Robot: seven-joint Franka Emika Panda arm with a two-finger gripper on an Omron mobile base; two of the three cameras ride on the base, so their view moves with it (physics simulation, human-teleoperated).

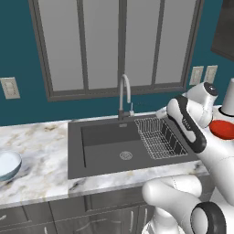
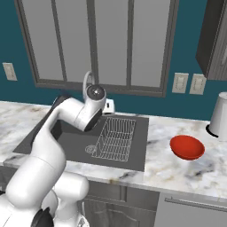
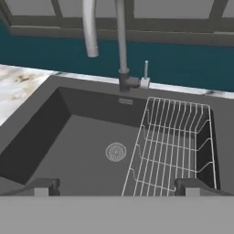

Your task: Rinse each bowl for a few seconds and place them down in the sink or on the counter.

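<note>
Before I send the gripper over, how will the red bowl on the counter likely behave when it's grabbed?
The red bowl looks glossy, so its rim may slip between the fingers. It is shallow with a rounded underside, so a sideways nudge could rock or slide it on the smooth marble counter. It probably stays rigid.

A white jar [image 2: 220, 115] stands below 2 wall outlets [image 2: 188, 83].

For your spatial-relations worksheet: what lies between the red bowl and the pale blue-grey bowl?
In the left base view, the sink with its wire rack separates the red bowl from the blue-grey bowl.
</note>
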